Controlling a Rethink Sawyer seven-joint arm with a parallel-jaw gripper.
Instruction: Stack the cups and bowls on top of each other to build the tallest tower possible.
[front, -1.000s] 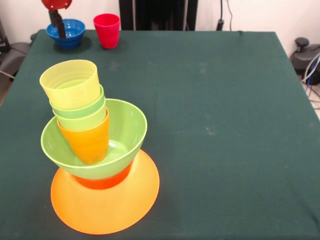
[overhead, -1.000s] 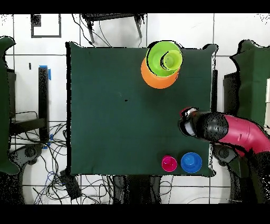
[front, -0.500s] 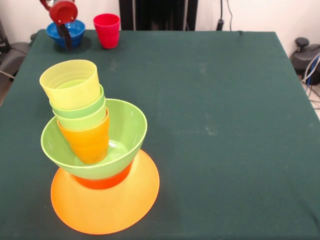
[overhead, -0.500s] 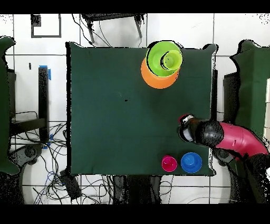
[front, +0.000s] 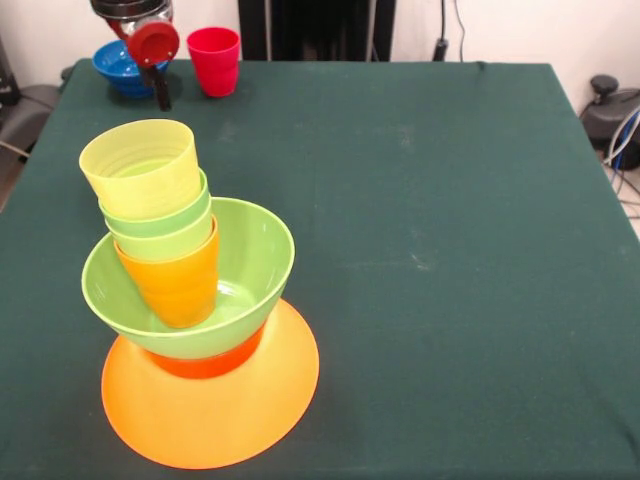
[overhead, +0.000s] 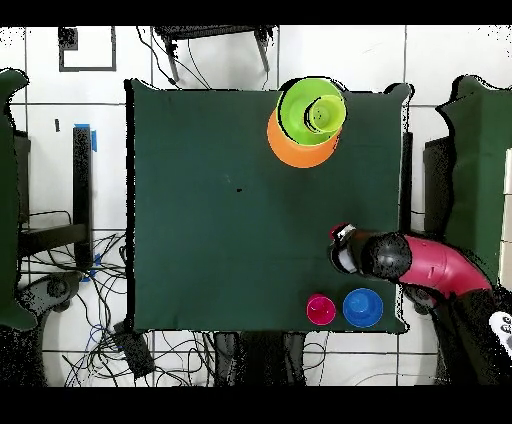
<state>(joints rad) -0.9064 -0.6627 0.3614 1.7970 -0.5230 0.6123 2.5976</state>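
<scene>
The tower stands near the table's front left. Its base is a wide orange bowl (front: 230, 410) (overhead: 285, 150). On that sits a small orange-red bowl (front: 205, 364), then a lime green bowl (front: 255, 255) (overhead: 295, 100). Inside it, an orange cup (front: 182, 288), two green cups (front: 160, 225) and a yellow cup (front: 140, 165) nest and lean left. A red cup (front: 214, 60) (overhead: 320, 309) and a blue bowl (front: 115, 62) (overhead: 362, 308) stand apart at the far left corner. My gripper (front: 160, 90) (overhead: 342, 250) hangs between them, slightly nearer, holding nothing that I can see.
The dark green cloth (front: 430, 230) covers the whole table. A dark chair or stand (front: 315, 30) sits behind the far edge. Cables and grey equipment (front: 610, 120) lie off the right side.
In the front view, the gripper has moved right from over the blue bowl to the gap beside the red cup. The cups and bowls have not moved.
</scene>
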